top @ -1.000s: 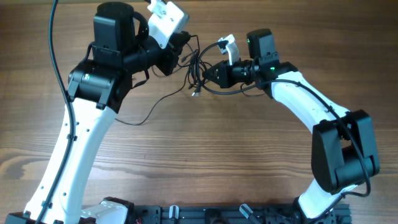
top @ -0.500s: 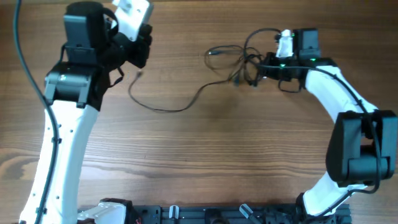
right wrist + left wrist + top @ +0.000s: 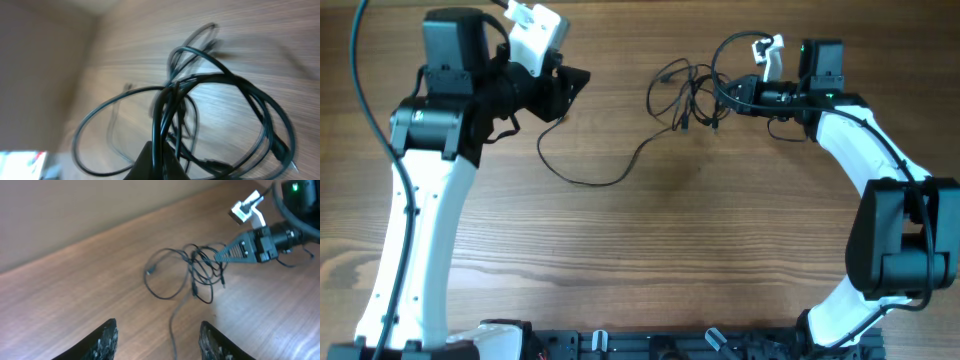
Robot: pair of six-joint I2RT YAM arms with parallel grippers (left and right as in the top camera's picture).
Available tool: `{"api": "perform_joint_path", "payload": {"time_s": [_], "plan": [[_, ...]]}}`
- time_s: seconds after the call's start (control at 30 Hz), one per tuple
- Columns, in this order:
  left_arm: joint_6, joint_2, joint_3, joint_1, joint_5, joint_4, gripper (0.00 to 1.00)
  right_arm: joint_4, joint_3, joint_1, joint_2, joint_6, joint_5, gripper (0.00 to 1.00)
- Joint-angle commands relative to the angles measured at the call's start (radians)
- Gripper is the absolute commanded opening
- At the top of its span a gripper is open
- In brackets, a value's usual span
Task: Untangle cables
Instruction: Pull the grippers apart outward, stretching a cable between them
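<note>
The cables hang as a loose knot of thin black loops above the far part of the wooden table, right of centre in the overhead view. Your right gripper is at the right edge of that knot, its arm stretched out low and pointing across toward the other arm. From the right wrist camera the picture is blurred, but you can see its tips pinched together into one dark wedge at the bottom of the frame, with several wires rising straight out of the pinch and fanning into loops above it: it is clenched on the bundle. The left wrist view agrees, showing the closed point of that gripper buried in the right side of the tangle. One wide loop hangs above the wood to the left of the knot, with a small plug tip on it. One long strand leaves the lower side of the knot, dips toward the middle of the table in a shallow curve and climbs back up close to your left gripper. That gripper hangs well apart from the tangle, on the far left side, facing it. Its fingers are spread wide, and the strand runs down the frame between them; whether it touches either one, you cannot tell from here.
</note>
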Motion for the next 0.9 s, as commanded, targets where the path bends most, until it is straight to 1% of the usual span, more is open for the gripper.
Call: {"api": "perform_joint_path", "payload": {"time_s": [0.0,0.1,0.2,0.27,0.4,0.63,0.77,0.87], "plan": [[0.002,0.069,0.018,0.002,0.116,-0.005,0.51,0.056,0.008,0.006,-0.026,0.034,-0.274,0.05],[0.002,0.114,0.018,-0.001,0.145,-0.005,0.48,0.075,0.008,0.006,-0.062,0.053,-0.356,0.05],[0.005,0.150,0.018,-0.018,0.145,0.002,0.48,0.105,0.008,0.006,-0.091,0.069,-0.440,0.05],[0.027,0.172,0.018,-0.038,0.148,0.005,0.48,0.129,0.008,0.006,-0.108,0.101,-0.478,0.05],[0.029,0.236,0.018,-0.102,0.148,0.062,0.48,0.192,0.008,0.006,-0.123,0.165,-0.565,0.04],[0.029,0.312,0.018,-0.173,0.203,0.117,0.44,0.321,0.008,0.007,-0.124,0.286,-0.581,0.04],[0.055,0.313,0.018,-0.177,0.245,0.124,0.45,0.418,0.008,0.010,-0.125,0.377,-0.600,0.05],[0.055,0.313,0.018,-0.177,0.245,0.128,0.45,0.495,0.008,0.010,-0.126,0.449,-0.608,0.05]]}}
